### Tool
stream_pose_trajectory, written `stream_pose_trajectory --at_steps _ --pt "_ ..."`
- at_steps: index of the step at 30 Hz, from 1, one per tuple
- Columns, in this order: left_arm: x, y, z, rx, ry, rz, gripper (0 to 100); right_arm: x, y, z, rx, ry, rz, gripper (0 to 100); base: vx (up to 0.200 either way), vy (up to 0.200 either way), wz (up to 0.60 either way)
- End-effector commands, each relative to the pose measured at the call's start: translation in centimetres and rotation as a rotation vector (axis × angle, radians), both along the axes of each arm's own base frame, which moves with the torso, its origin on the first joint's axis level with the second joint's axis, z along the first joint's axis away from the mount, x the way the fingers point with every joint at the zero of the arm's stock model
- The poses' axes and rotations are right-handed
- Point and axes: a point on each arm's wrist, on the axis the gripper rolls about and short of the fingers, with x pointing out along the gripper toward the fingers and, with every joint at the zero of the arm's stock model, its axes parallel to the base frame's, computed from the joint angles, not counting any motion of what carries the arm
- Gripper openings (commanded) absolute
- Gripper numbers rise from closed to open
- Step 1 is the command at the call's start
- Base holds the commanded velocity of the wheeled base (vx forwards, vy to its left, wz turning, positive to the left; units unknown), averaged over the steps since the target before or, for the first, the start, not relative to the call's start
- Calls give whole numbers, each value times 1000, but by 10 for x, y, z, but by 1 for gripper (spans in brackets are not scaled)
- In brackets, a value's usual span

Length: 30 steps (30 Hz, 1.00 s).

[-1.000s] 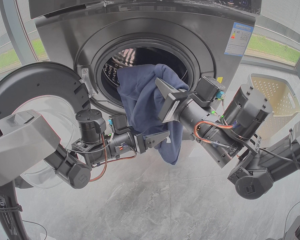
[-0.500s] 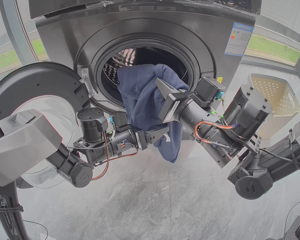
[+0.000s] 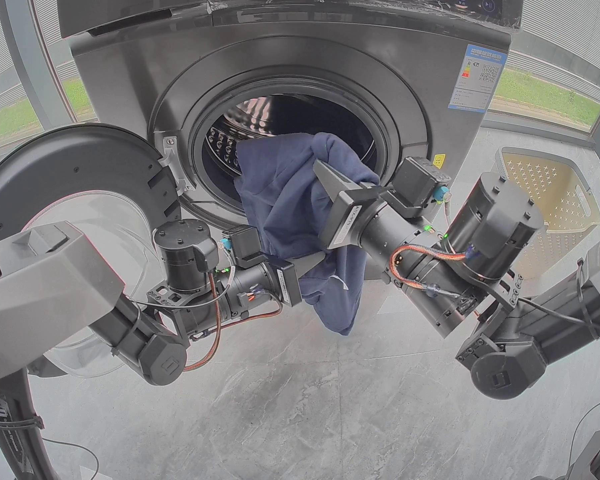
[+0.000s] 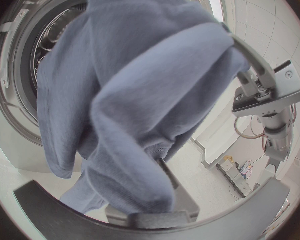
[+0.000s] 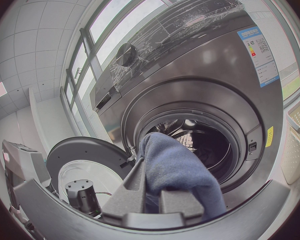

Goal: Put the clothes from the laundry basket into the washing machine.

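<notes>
The left gripper (image 3: pixel 313 261) has risen from below and pushed in against the hanging tail of the navy garment (image 3: pixel 280 195). A second ago its tips stood spread and bare at the cloth's edge; now the folds cover them, and it has closed on the cloth. The right gripper (image 3: pixel 323 168) has barely moved. It holds the garment's upper bunch at the mouth of the washing machine (image 3: pixel 413 88), its fingers (image 5: pixel 133 187) pinching the cloth between them. The top of the garment hangs from the right gripper in front of the drum opening (image 3: pixel 293 111), while the lower half dangles outside above the floor. The laundry basket (image 3: pixel 553 195) stands off to the robot's right. The left arm seems placed to gather the loose tail and lift it in — until then the piece is not yet loaded.
</notes>
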Motion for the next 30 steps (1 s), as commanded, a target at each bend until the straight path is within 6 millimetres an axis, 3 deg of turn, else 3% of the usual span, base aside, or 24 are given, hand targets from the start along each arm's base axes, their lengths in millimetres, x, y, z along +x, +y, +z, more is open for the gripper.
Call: stream_pose_trajectory --at_steps 1,8,9,19,30 --pt "-19 -3 14 -12 -16 -31 0 5 0 -6 -13 12 -10 0 0 0 0" --pt "-29 -4 17 -10 -13 -46 0 6 2 -9 -18 16 -7 0 0 0 0" --pt "-29 -3 16 -9 -11 -46 0 6 2 -9 -19 16 -6 100 0 0 0" --pt "-28 0 17 -15 -21 -36 0 4 -2 -8 -20 16 -6 100 0 0 0" --pt "-22 7 19 -19 -29 7 0 -16 -22 -33 -78 77 4 100 0 0 0"
